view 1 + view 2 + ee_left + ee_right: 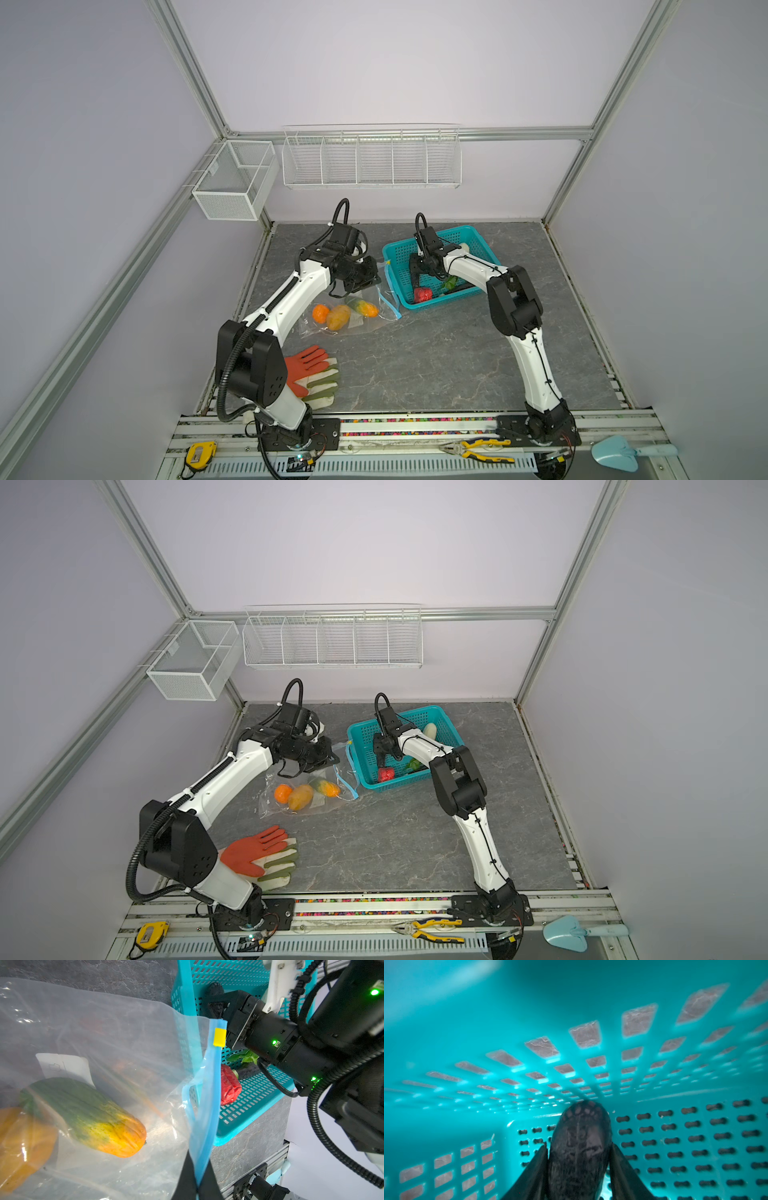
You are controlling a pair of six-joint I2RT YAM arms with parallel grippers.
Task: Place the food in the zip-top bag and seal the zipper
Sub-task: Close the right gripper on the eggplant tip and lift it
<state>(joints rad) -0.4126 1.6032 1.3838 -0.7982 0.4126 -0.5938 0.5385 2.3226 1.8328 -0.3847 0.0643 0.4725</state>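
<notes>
Now the left gripper [196,1188] is pressed together on the zipper [214,1084], the light-blue strip of the zip-top bag [124,1032], and it holds this edge raised just beside the teal basket [399,253]. The small yellow slider [219,1036] sits on the strip, close to the basket wall. The rest of the bag lies on the table beside the basket, on the side of the left arm. Through the clear plastic 3 pieces of food are seen: an orange fruit [320,312], a yellow-brown piece [338,317] touching it, and a green-and-yellow piece [363,306], which is the nearest of the 3 to the basket.

The right gripper [578,1145] is down inside the basket. Its 2 fingers [533,1174] lie against both sides of the dark eggplant [581,1126], but they are still part open around it, near a basket wall. Also inside the basket are a red piece [423,295], a green leafy piece [449,282] and a white piece [464,248], the last one partly hidden by the right arm.
</notes>
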